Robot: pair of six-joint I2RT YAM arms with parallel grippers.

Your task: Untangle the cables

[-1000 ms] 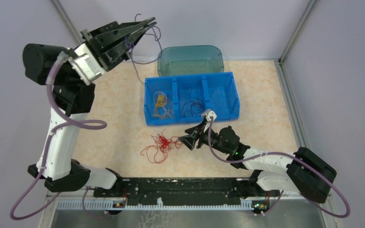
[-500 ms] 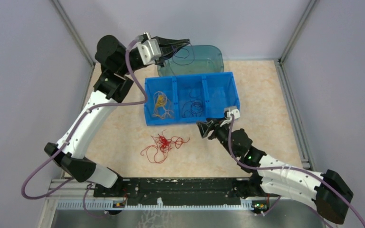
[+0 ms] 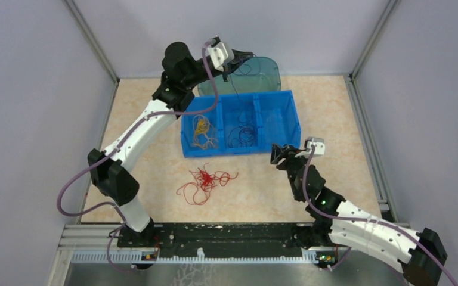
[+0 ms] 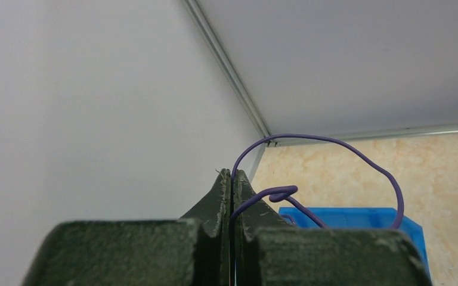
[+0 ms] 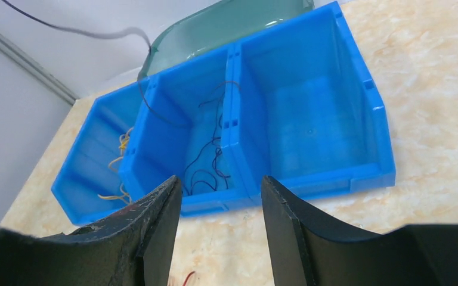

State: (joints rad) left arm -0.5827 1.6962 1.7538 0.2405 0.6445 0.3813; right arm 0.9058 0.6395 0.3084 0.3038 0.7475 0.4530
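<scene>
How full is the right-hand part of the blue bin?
Empty. The blue bin's right compartment shows only its bare blue floor; nothing lies inside.

Left arm (image 3: 137,134) stretched from the near left to the far centre, wrist high. Left gripper (image 4: 231,174) — jaws pressed flat together. Right arm (image 3: 358,217) low, reaching from near right. Right gripper (image 5: 220,185) — jaws apart, pointing far.
</scene>
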